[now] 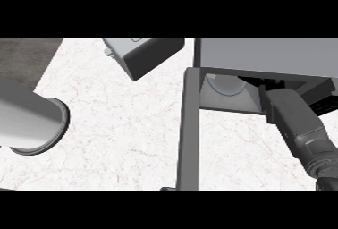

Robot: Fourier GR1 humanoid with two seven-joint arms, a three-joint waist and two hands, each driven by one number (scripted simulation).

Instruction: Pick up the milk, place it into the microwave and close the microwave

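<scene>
Starting nearest, well to the left of the microwave (277,56), a big grey cylinder filled the view's left edge; the left forearm and its hand were out of the view. Just below the microwave, the right forearm (300,127) rose from the lower right corner and ran up into the oven's open front. The right hand was lost in the dark of the cavity, so whether it was released, clenched or grasping could not be told.

The microwave door (189,134) stood wide open, seen edge-on as a dark bar coming toward the viewer from the oven's left side. Between that door and the grey cylinder lay a broad stretch of bare white marble counter (119,147).

Inside the microwave, just left of the right forearm, sat a pale rounded shape (224,85); whether that was the milk could not be made out. Left of the microwave, near it at the far side, a grey box (142,56) sat skewed on the counter. Farther left still, the marble ended at a slanting edge against dark floor (20,58).
</scene>
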